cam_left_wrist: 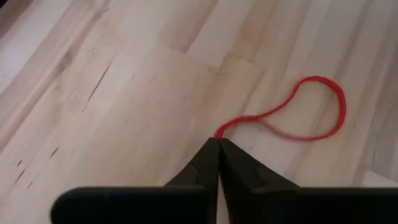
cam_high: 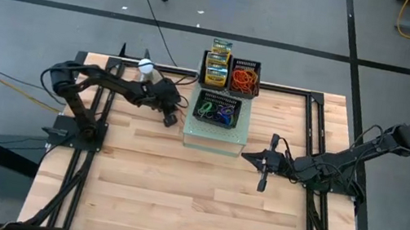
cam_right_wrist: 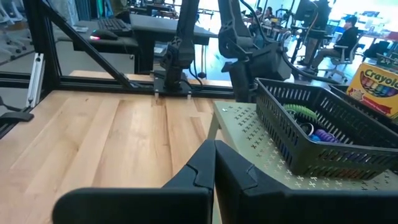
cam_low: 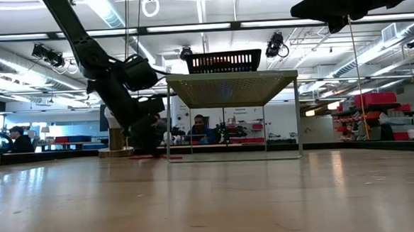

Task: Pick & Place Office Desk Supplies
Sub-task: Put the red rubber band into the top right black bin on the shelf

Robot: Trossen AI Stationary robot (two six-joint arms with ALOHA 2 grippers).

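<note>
Left pincer [cam_left_wrist: 219, 144] down at the bench [cam_high: 176, 193], tips pressed together and pinching one end of a red rubber band [cam_left_wrist: 308, 112]; the rest of the loop lies flat on the wood just ahead of the tips. From above, this pincer [cam_high: 171, 118] sits just left of the perforated riser [cam_high: 213, 139], near the bench's back edge.

Right pincer [cam_right_wrist: 214, 149] also pressed together, holding nothing. It hovers over bare wood just right of the riser, pointing at it; in the high view [cam_high: 263, 172] it is mid-bench, arm stretched in from the right side.

On the riser: a black mesh basket [cam_high: 217, 109] with green, blue and purple rubber bands [cam_right_wrist: 311, 124] inside. Behind it, at the back edge, a second black basket [cam_high: 245, 78] full of orange rubber bands, and beside that, to its left, stacked yellow-green crayon boxes [cam_high: 218, 63]. One crayon box edge shows in the right wrist view [cam_right_wrist: 376, 84].

White ball on a round base [cam_high: 145, 67] stands near the back-left, behind the left arm.

Far back, people sit at desks in the room beyond [cam_right_wrist: 342, 37].
</note>
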